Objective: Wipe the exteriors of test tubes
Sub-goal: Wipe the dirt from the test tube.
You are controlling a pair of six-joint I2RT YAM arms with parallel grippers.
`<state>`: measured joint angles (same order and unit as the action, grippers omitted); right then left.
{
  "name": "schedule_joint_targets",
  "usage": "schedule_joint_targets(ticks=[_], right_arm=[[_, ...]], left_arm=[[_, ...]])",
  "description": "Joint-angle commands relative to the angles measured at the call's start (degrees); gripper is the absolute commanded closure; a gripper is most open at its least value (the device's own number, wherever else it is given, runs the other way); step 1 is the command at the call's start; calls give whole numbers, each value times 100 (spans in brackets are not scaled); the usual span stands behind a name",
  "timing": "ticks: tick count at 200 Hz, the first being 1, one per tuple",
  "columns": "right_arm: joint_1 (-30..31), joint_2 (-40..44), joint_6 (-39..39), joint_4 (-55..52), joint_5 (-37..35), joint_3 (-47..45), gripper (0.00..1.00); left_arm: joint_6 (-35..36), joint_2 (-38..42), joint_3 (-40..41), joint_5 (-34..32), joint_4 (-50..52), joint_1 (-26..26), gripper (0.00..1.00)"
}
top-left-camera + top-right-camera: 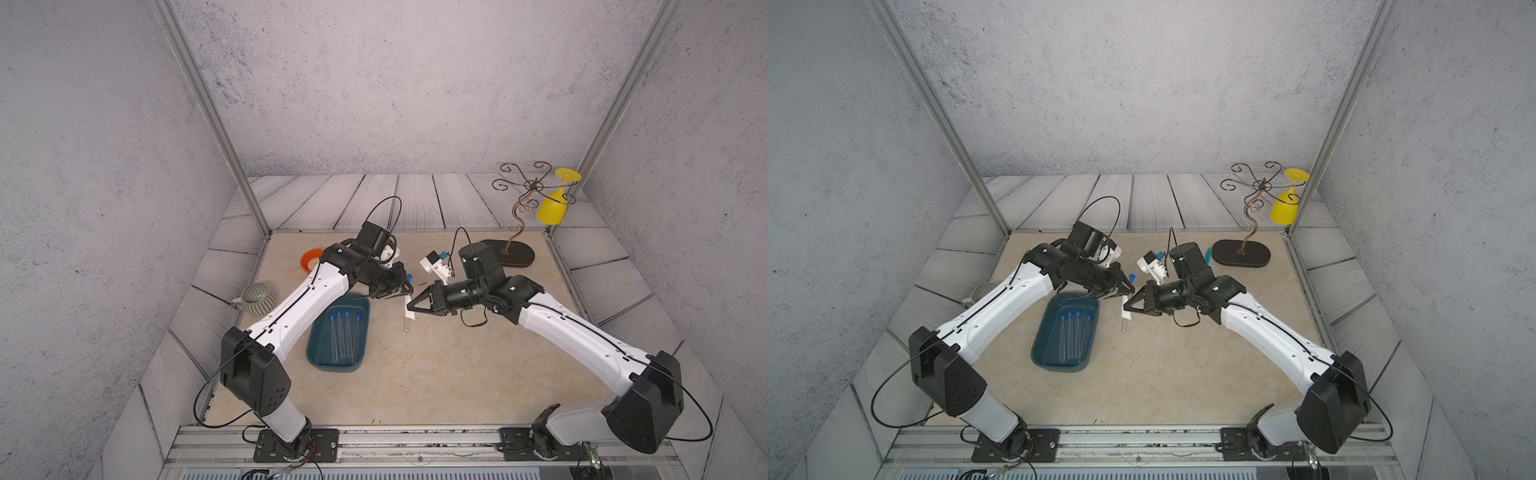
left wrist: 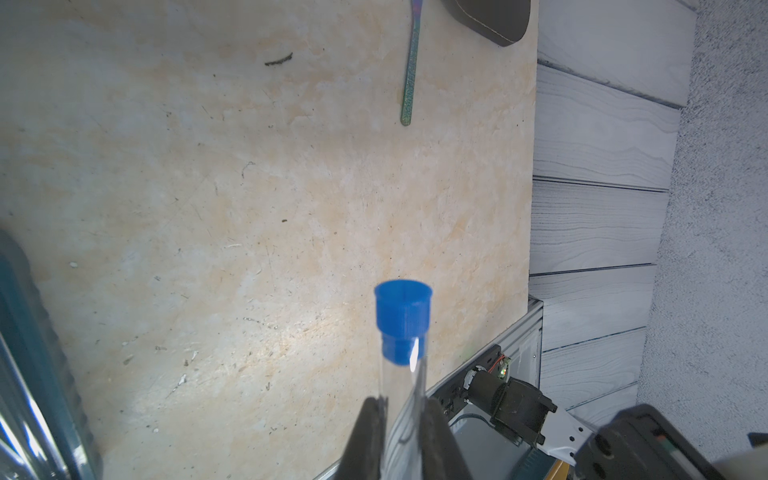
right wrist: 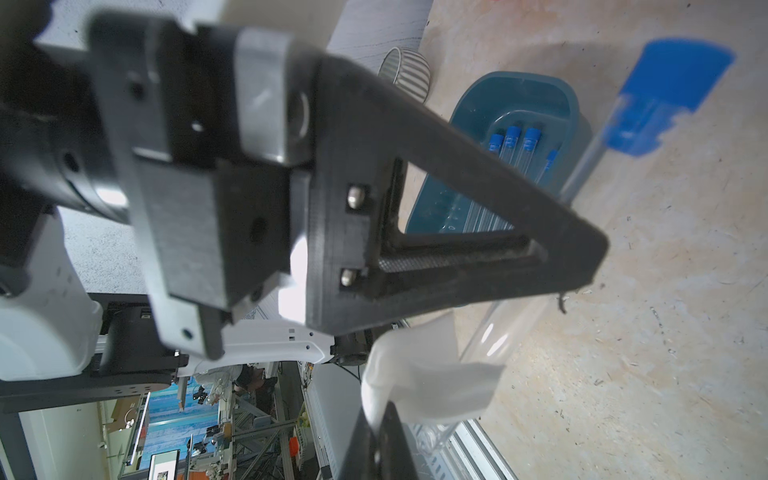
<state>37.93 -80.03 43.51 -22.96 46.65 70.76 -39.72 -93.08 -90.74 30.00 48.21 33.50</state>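
Between the two end effectors, held off the bench (image 1: 436, 374), lies one test tube (image 1: 406, 325), its blue cap (image 2: 403, 320) projecting beyond the left fingertips. The left end effector (image 2: 401, 409) is closed on the glass just behind the cap. The right end effector (image 1: 411, 309) is closed on a white wipe (image 3: 424, 374), which lies against the tube beyond the left grip.

Step in hand, as judged: wiping this tube's exterior. To do it well, the wipe should be wrapped round the glass and drawn towards the rounded end. The tube should be turned between passes so that every side is covered. Smooth glass may slip, so the left grip needs to be firm.

Just beside the left end effector, away from the right one, a teal tray (image 1: 316, 357) holds four capped tubes (image 1: 343, 336) side by side. Behind the left end effector stand a striped mug (image 1: 258, 297) and an orange bowl (image 1: 309, 258); their contents cannot be made out.
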Motion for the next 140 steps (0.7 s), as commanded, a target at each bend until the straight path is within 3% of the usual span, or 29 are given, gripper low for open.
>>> schedule_joint_targets(ticks=[1, 64, 140], right_arm=[[30, -92, -74, -112, -32, -94, 94], [12, -64, -132, -141, -270, -458, 95], [-10, -491, -301, -211, -271, 59, 95]], left_arm=[[136, -13, -237, -3, 139, -36, 86], [130, 47, -374, 38, 208, -45, 86], [72, 114, -262, 166, 123, -32, 86]])
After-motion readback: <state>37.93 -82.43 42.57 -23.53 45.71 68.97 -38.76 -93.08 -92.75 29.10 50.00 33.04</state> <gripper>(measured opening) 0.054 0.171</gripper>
